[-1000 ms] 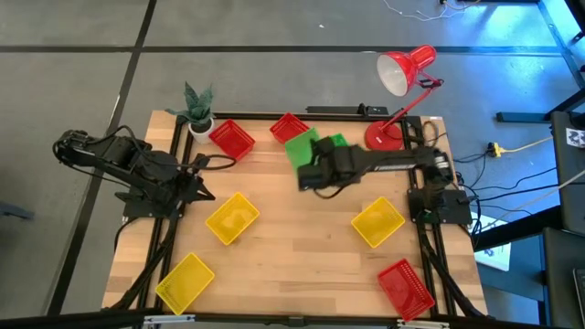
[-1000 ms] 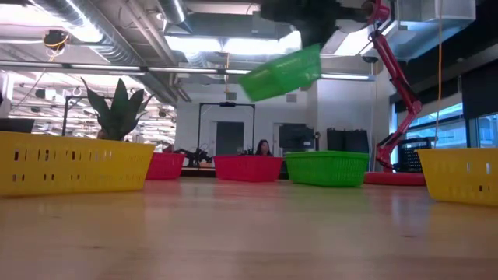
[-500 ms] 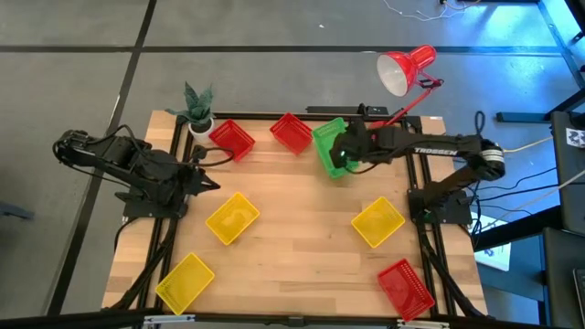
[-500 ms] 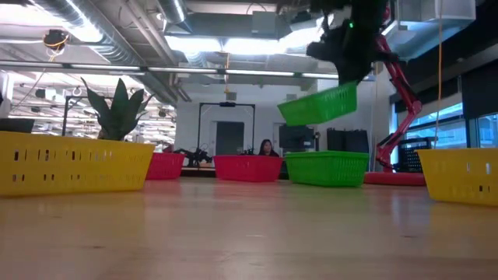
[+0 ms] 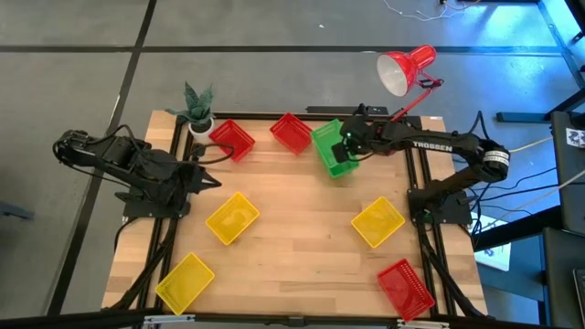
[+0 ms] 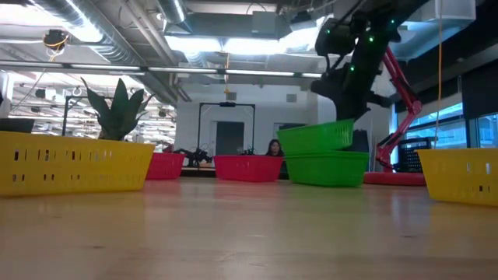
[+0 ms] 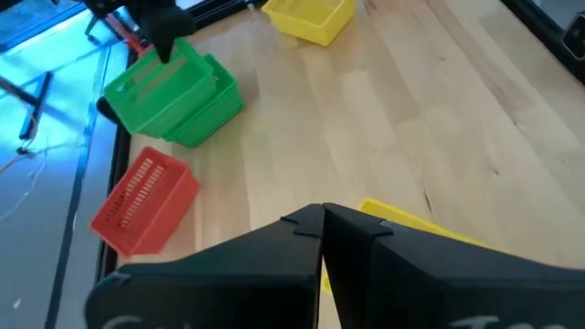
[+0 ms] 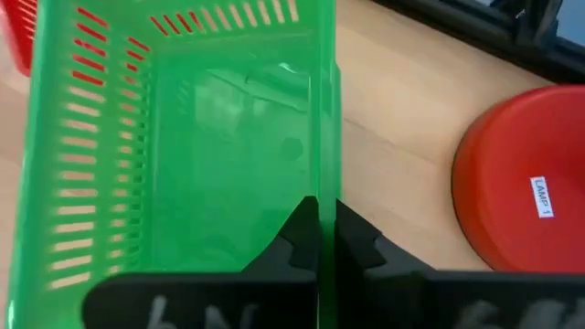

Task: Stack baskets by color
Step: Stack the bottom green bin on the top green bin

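Note:
My right gripper (image 8: 319, 206) is shut on a green basket (image 6: 315, 136) and holds it just over a second green basket (image 6: 327, 168) standing on its base at the table's far side. From above, the two greens (image 5: 331, 148) nearly overlap. Two red baskets (image 5: 231, 139) (image 5: 291, 131) stand to their left, and a third red basket (image 5: 405, 286) sits at the near right. Three yellow baskets (image 5: 231, 217) (image 5: 186, 279) (image 5: 377, 222) lie spread over the table. My left gripper (image 7: 322, 217) waits shut and empty at the table's left side. My right gripper pinches the long side wall of the upper green basket at its rim (image 8: 325, 137), one finger inside the basket and one outside. The fingers slant down from the table's right. The basket is slightly tilted, open side up, its bottom level with the lower basket's rim (image 6: 327, 155); whether they touch I cannot tell.
A red desk lamp has its base (image 5: 379, 135) just right of the green baskets and its shade (image 5: 402, 73) above the far edge. A potted plant (image 5: 196, 108) stands at the far left corner. Bare wood (image 5: 302, 238) lies in the table's middle.
My right gripper has carried the green basket toward the table's right edge and downward, from high above the far middle to just over the other green basket. The basket stays open side up and slightly tilted.

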{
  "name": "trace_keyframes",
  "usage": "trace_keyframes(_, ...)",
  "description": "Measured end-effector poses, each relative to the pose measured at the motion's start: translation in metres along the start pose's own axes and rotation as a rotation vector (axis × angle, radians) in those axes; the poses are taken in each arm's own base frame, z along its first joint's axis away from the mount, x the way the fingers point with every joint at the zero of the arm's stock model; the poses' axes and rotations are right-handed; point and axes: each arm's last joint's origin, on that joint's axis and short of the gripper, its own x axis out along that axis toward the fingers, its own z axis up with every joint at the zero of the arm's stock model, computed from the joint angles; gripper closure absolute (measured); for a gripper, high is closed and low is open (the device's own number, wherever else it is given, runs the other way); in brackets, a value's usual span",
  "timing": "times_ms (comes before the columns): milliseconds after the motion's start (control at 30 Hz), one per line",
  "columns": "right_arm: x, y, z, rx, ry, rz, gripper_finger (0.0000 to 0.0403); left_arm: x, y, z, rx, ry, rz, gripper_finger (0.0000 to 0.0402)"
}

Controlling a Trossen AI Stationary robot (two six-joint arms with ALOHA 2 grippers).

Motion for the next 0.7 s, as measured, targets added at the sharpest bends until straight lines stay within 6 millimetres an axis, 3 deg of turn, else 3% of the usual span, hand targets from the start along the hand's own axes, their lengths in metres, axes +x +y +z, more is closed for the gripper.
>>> trace_keyframes(367, 0.005, -0.003, -0.004, 0.020, 0.070, 0.051, 0.0403, 0.000, 0.001, 0.000, -0.028, 0.005, 0.034, 0.0401)
trace_keyframes(700, -0.006, 0.002, 0.007, -0.002, 0.031, 0.071, 0.0403, 0.000, 0.001, 0.000, -0.028, 0.006, 0.038, 0.0401)
